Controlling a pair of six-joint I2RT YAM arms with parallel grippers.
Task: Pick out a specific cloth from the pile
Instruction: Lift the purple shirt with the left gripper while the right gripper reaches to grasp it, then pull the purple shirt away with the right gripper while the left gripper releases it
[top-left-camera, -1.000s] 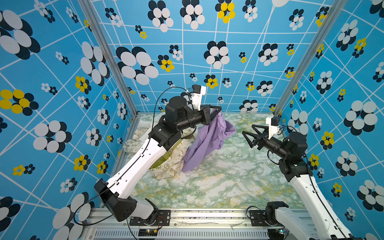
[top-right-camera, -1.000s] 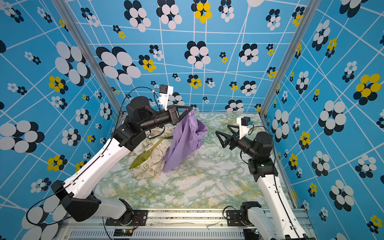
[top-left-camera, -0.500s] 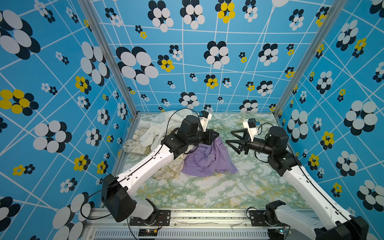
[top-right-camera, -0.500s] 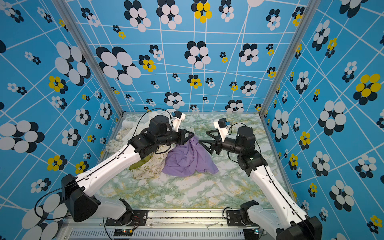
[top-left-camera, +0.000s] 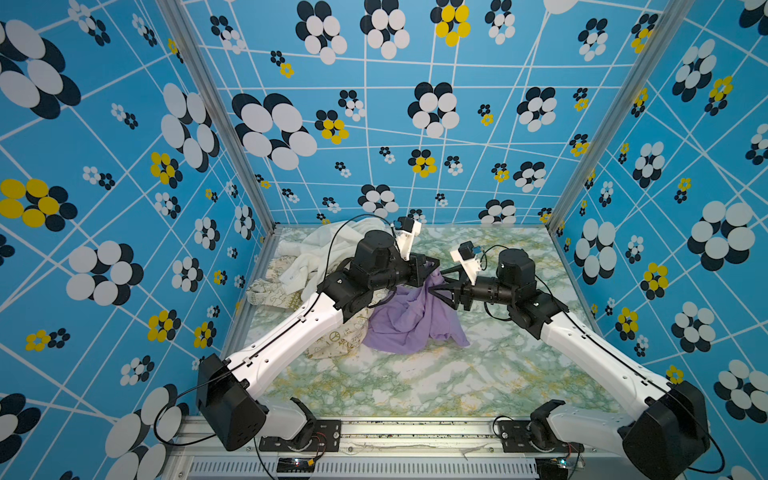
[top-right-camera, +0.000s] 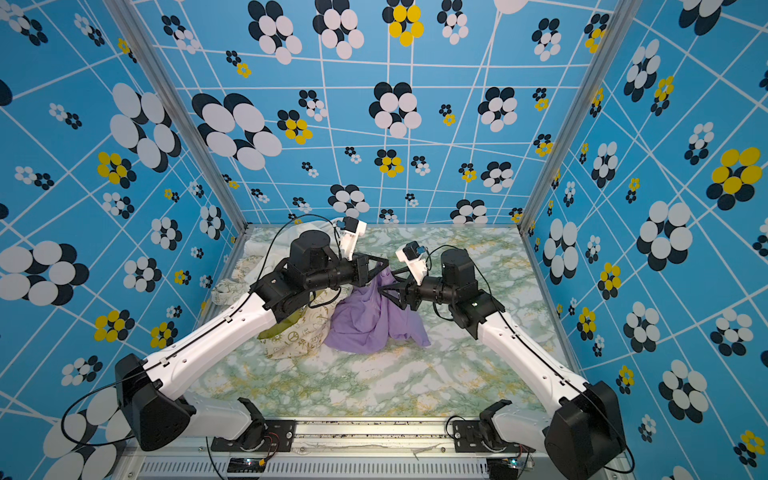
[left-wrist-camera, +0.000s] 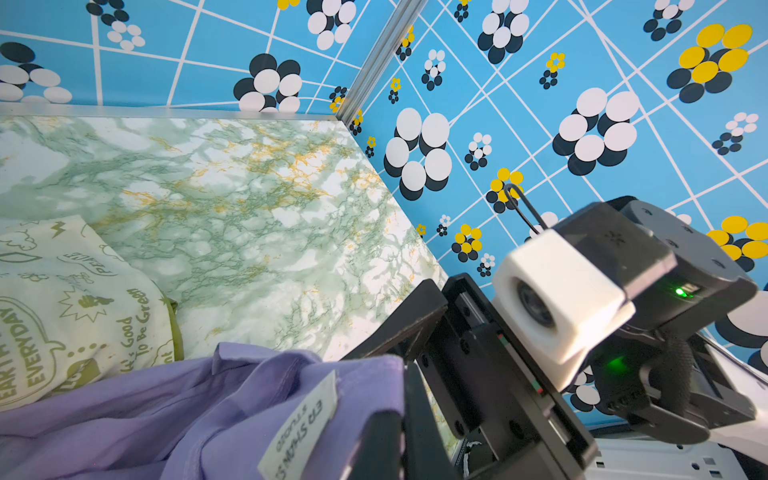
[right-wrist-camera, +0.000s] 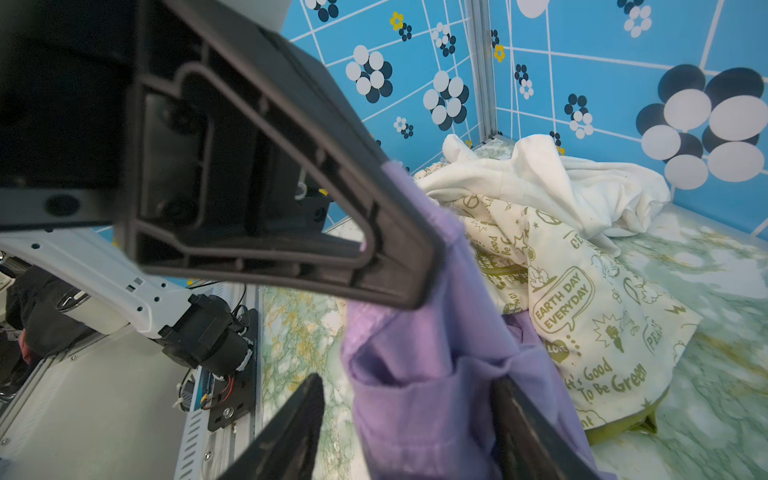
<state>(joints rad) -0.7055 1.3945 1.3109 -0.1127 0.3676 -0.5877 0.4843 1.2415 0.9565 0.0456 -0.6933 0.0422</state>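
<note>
The cloth (top-left-camera: 415, 322) hangs from our left hand (top-left-camera: 432, 271), clamped on its top, its lower folds on the desk (top-left-camera: 415, 386) just beside the pile (top-left-camera: 307, 257). Our right hand (right-wrist-camera: 405, 399) straddles a fold, jaws apart; carrying it clear is what is left, we judge.

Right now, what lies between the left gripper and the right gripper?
A raised fold of the purple cloth: the left gripper pinches its top, and it hangs between the right gripper's open fingers. The right wrist view shows this.

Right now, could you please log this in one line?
left gripper: shut on cloth | right gripper: open around cloth | pile: beside cloth
</note>
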